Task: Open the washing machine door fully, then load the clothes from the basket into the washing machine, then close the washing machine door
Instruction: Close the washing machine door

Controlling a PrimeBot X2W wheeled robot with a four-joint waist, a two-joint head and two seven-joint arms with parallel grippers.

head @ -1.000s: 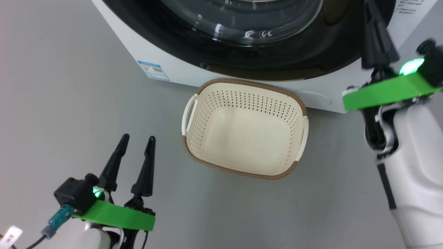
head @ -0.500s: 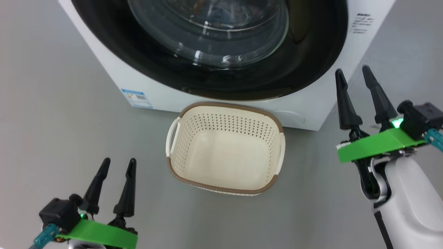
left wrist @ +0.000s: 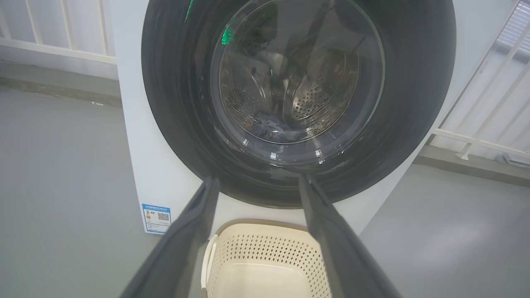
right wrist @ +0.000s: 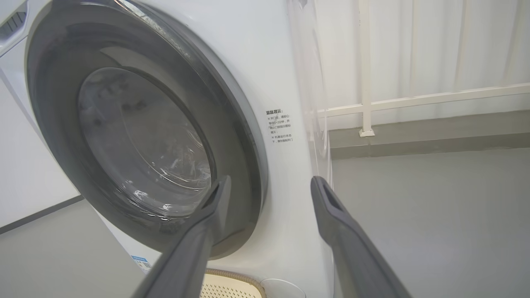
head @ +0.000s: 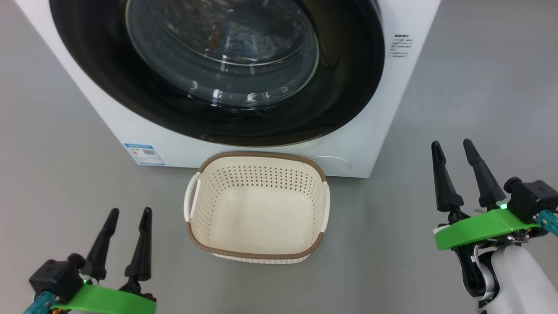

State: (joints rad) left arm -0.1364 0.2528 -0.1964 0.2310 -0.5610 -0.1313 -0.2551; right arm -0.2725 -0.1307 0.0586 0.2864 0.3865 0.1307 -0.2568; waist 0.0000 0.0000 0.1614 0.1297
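While empty, 2 tools (head: 130,210) (head: 451,142) agape.

Grey floor (head: 65,196) under the washing machine (head: 362,139) and the basket (head: 257,183)

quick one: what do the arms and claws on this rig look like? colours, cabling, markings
Both match. The left claw and right claw each have two long matte-black fingers tapering to blunt tips. Below sits a bright green bracket with a black camera block on its outer side, a teal connector and a small green light. The right forearm is glossy white. No markings legible.
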